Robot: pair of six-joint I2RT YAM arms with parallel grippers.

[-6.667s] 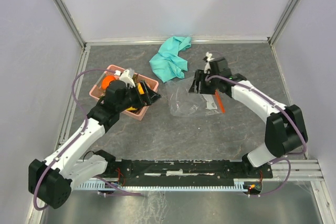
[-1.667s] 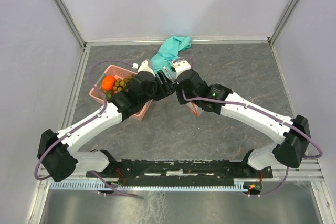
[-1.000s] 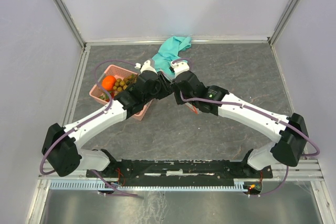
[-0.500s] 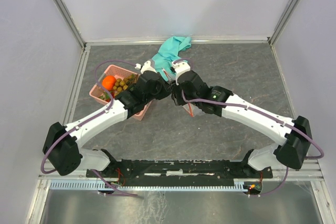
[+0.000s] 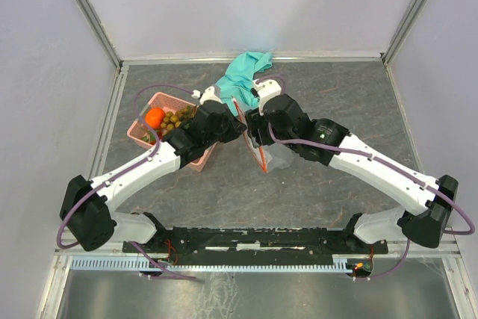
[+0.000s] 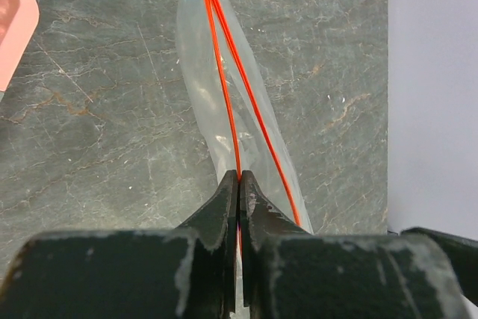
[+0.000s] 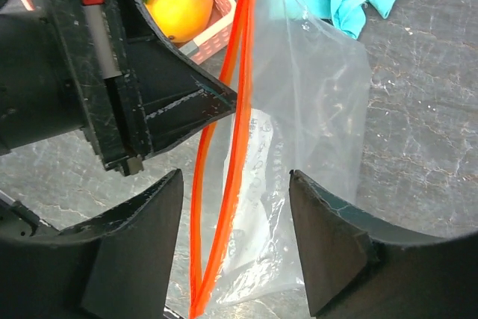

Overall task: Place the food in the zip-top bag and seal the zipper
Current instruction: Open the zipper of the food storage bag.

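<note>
Grey marbled bench [image 5: 336, 95] lies inside three pale walls, with metal rails along its edges. By my reading the task is in its opening stage. All the food [image 5: 154, 117] sits in the pink basket [image 5: 196, 160] at the left: an orange fruit, a yellow one and the brown berries. The zip-top bag [image 7: 314, 110] is clear right through and holds no fruit.

The bag is near the middle of the bench, just right of the basket, held on edge with its mouth toward the arms. The zipper [image 6: 221, 72] shows as two red strips, joined at the far end and parted into a narrow slit. So it is unsealed, and hardly wide enough for a fruit.

The left hand [image 6: 239, 181] is clamped tight on one red strip. The right hand [image 7: 235, 184] stands wide, its fingers either side of the mouth, gripping nothing.

Left to do: spread the mouth, move every fruit across, then press the strip closed.

Room is tight where it matters. The two hands sit nearly against each other, the basket is just beside the left arm, and the teal cloth [image 5: 243, 72] lies just behind the bag. Bare bench to the right and toward the bases gives the freest path.
</note>
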